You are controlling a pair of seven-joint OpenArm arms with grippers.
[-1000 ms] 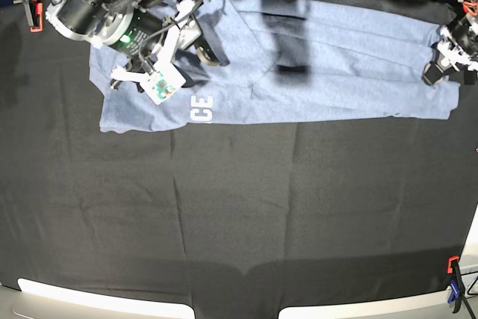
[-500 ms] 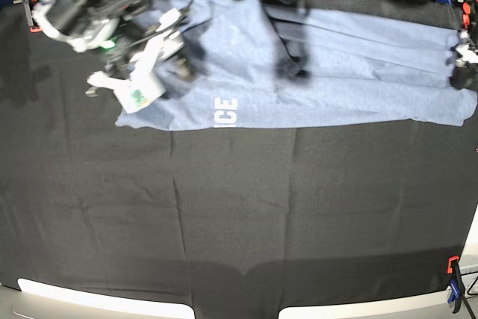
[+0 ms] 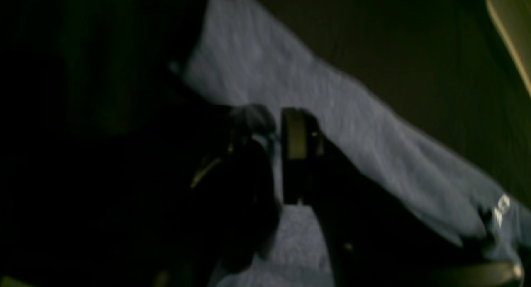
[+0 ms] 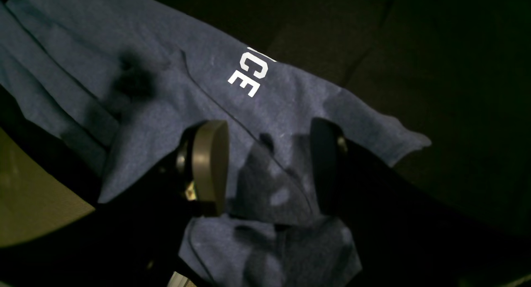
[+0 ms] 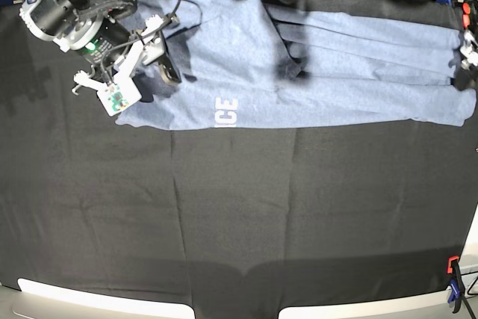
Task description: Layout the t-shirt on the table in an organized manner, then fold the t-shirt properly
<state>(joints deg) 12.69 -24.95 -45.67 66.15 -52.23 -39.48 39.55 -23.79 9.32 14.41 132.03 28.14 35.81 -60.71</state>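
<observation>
The right gripper (image 4: 265, 171) spreads wide at frame centre above the t-shirt (image 4: 174, 104), seemingly not touching it; white letters (image 4: 250, 74) sit above, and the black table (image 4: 456, 92) fills the right side

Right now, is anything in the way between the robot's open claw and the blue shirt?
No, nothing visible is. The right gripper is open with the t-shirt directly between its fingers; only cloth shows there. The left gripper looks shut on the shirt's other end. The table around it shows only black cloth.
</observation>
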